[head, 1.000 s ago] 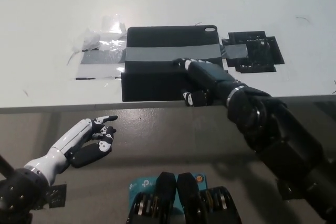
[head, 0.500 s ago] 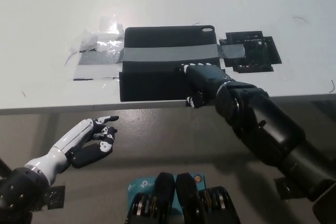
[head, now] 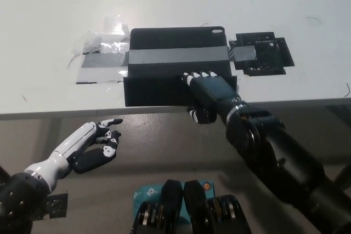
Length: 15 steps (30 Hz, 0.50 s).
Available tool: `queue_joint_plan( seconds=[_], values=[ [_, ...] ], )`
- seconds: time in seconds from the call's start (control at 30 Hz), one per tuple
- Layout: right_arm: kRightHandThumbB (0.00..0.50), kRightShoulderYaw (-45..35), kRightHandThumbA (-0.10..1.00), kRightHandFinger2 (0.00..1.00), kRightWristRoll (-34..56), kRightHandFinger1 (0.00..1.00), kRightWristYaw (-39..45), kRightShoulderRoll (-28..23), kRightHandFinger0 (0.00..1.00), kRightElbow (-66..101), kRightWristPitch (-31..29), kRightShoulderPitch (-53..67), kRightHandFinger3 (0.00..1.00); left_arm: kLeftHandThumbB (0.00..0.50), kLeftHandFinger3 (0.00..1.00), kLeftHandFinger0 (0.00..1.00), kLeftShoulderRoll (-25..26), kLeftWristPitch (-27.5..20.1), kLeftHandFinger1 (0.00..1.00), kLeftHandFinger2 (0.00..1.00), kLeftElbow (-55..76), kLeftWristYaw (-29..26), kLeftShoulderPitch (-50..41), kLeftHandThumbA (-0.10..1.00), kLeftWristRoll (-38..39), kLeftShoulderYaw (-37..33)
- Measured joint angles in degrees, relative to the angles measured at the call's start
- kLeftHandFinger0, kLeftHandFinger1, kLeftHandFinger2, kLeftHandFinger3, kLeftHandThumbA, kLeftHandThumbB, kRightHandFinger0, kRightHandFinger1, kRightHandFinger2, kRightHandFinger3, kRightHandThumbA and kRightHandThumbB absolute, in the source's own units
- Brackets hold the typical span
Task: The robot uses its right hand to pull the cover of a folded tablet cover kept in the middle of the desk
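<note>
The black folded tablet cover [head: 159,39] lies flat in the middle of the white desk [head: 49,9], its near edge close to the desk's front edge. A grey tape band [head: 170,56] crosses it from side to side. My black right hand [head: 211,90] rests on the cover's near right corner, with fingers laid over the top and the thumb tucked under the near edge. My white left hand [head: 98,143] hangs open below the desk edge at the lower left, holding nothing.
Crumpled clear tape [head: 104,41] and a grey tape strip [head: 98,74] lie left of the cover. A patch of black tape pieces [head: 266,56] sits to its right. The desk's front edge [head: 66,112] runs across the picture. A blue box [head: 147,193] shows low down.
My right arm has swung in from the right to come up from below. The hand has slid slightly left and its fingers have drawn back toward the cover's near edge. The left hand has barely moved.
</note>
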State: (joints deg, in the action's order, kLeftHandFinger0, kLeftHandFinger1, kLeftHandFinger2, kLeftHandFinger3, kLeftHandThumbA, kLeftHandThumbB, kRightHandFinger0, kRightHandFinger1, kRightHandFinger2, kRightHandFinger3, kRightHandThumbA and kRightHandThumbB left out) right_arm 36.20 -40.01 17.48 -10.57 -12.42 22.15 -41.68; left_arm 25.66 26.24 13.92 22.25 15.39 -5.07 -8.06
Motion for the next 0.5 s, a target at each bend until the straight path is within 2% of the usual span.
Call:
queue_joint_plan(
  seconds=[0.2,0.3,0.4,0.5],
  values=[
    [0.5,-0.21,0.64,1.0,-0.45,1.0,2.25,-1.63,1.0,8.34,0.6,4.86,1.0,0.058,1.0,0.83,0.14,0.0,0.87,0.99,-0.05,0.62,0.88,1.0,-0.26,0.02],
    [0.5,-0.72,0.67,1.0,-0.43,1.0,3.0,-2.25,1.0,10.17,0.82,7.23,1.0,0.059,1.0,0.82,0.17,0.0,0.86,0.99,-0.06,1.06,1.44,1.0,-0.48,0.06],
    [0.497,-2.22,0.64,0.95,-0.38,1.0,3.37,-2.66,1.0,10.29,1.03,9.03,1.0,0.079,1.0,0.82,0.17,0.0,0.85,0.99,-0.06,1.22,1.72,1.0,-0.6,0.08],
    [0.5,-3.71,0.63,1.0,-0.38,1.0,3.41,-2.93,1.0,10.28,1.27,10.68,1.0,0.084,1.0,0.82,0.17,0.0,0.85,0.99,-0.26,1.47,1.75,1.0,-0.64,0.12]
  ],
)
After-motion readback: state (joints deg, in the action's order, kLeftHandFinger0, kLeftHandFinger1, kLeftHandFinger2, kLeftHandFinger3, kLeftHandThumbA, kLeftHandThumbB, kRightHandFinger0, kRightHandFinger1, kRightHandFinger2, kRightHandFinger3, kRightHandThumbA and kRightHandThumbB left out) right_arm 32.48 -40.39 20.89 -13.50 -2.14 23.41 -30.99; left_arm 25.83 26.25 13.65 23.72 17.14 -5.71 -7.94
